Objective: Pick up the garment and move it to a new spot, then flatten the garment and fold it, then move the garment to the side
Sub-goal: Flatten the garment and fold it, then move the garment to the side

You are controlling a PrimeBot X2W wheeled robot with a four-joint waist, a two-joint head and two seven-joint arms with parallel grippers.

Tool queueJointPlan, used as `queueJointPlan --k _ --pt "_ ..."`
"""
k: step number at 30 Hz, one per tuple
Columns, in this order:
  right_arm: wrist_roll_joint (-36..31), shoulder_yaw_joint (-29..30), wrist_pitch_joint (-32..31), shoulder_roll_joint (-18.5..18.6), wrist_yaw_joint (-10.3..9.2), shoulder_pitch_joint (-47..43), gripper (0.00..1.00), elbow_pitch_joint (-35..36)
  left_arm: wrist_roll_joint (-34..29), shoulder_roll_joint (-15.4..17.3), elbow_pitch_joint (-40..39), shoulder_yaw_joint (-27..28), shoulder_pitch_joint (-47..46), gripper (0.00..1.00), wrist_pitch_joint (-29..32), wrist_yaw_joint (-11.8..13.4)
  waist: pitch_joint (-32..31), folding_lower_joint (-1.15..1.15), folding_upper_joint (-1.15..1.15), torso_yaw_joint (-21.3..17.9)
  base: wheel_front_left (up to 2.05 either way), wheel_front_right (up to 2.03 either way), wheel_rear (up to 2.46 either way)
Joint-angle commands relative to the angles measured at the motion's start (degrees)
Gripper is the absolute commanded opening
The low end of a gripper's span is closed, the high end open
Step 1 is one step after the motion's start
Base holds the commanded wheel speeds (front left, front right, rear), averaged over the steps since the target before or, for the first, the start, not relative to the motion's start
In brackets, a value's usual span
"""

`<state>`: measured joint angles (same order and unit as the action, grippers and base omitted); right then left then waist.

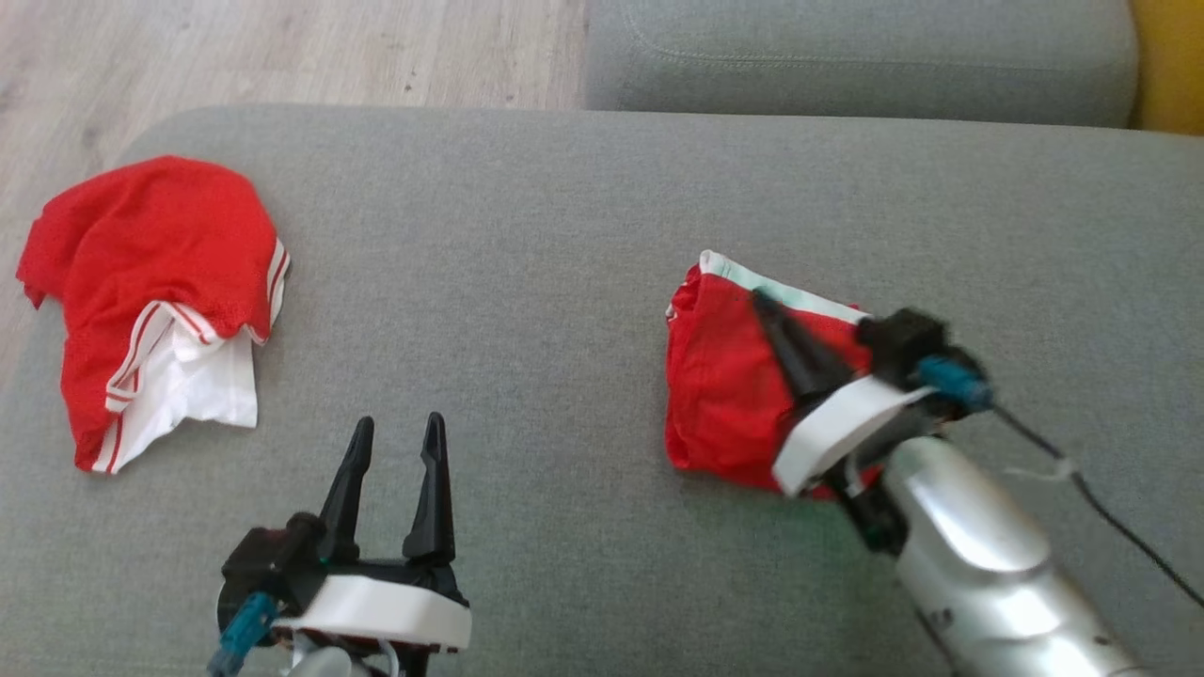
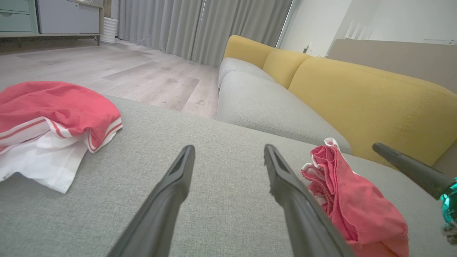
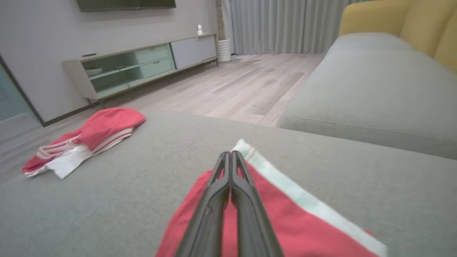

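Note:
A folded red garment (image 1: 720, 376) with a pale band along its far edge lies on the grey cushion (image 1: 527, 235) at the right. My right gripper (image 1: 757, 296) is shut, its two fingers pressed together and lying low over the fold; no cloth shows between them. In the right wrist view the shut right gripper (image 3: 230, 154) points across the folded garment (image 3: 303, 228) toward its pale band. My left gripper (image 1: 400, 423) stands open near the front edge with nothing between its fingers. The left wrist view has the left gripper (image 2: 229, 148) open and the folded garment (image 2: 353, 207) to its right.
A second red and white garment (image 1: 150, 263) lies crumpled at the cushion's left edge. Wooden floor (image 1: 282, 47) lies beyond that edge. A grey sofa seat (image 1: 847, 56) with yellow backrests (image 2: 357, 96) stands behind, and a low cabinet (image 3: 142, 64) lines the far wall.

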<state>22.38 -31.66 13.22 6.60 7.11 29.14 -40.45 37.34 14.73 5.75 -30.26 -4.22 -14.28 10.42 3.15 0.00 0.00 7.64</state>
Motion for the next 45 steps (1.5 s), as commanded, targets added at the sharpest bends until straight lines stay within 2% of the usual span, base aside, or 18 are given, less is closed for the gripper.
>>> queueJointPlan --k 1,2,4,5,6,7,14,22,28,45 --pt "-0.55 0.70 1.14 -0.15 0.37 1.00 0.00 2.05 -0.32 0.53 -1.67 2.18 -1.28 1.00 -0.66 0.16 -0.31 0.00 0.00 -0.08 0.00 0.00 0.00" --pt "-0.93 2.26 1.24 0.02 0.37 0.57 0.02 2.40 -0.34 0.55 -1.67 2.17 -1.18 1.00 -0.66 0.14 -0.61 0.00 0.00 -0.15 0.00 0.00 0.00" --pt "-1.83 5.46 1.39 0.19 0.37 -0.59 0.31 3.22 -0.35 0.59 -1.70 2.14 -0.86 1.00 -0.66 0.12 -1.29 0.00 0.00 -0.32 0.00 0.00 0.00" --pt "-2.37 7.18 1.45 0.23 0.37 -1.32 0.59 3.73 -0.35 0.62 -1.70 2.10 -0.69 1.00 -0.66 0.06 -1.69 0.00 0.00 -0.40 0.00 0.00 0.00" --pt "-3.03 8.96 1.50 0.27 0.37 -2.15 0.94 4.26 -0.37 0.64 -1.70 2.06 -0.56 1.00 -0.67 0.01 -2.11 0.00 0.00 -0.48 0.00 0.00 0.00" --pt "-3.71 10.76 1.55 0.22 0.37 -3.09 1.00 4.90 -0.36 0.65 -1.70 2.06 -0.42 1.00 -0.67 -0.07 -2.57 0.00 0.00 -0.58 0.00 0.00 0.00" --pt "-9.23 22.21 1.68 -1.47 0.37 -11.38 1.00 11.69 -0.75 0.32 -0.88 3.13 0.10 1.00 -0.70 -0.17 -4.68 0.00 0.00 -1.96 0.00 0.00 0.00" --pt "-14.21 29.44 0.09 -3.58 0.37 -22.60 1.00 21.96 -3.26 -0.23 1.02 5.58 2.21 1.00 -0.71 -1.30 -6.56 0.00 0.00 -3.53 0.00 0.00 0.00" --pt "-12.58 29.44 -2.74 -3.70 0.37 -28.61 1.00 28.58 -5.14 -1.47 1.67 8.05 4.90 1.00 -0.71 -2.33 -7.01 0.00 0.00 -4.01 0.00 0.00 0.00" --pt "-10.86 29.83 -5.78 -3.71 0.37 -30.50 1.00 30.69 -8.80 -3.56 3.06 10.00 4.77 1.00 -0.72 -4.78 -6.03 0.00 0.00 -3.16 0.00 0.00 0.00"
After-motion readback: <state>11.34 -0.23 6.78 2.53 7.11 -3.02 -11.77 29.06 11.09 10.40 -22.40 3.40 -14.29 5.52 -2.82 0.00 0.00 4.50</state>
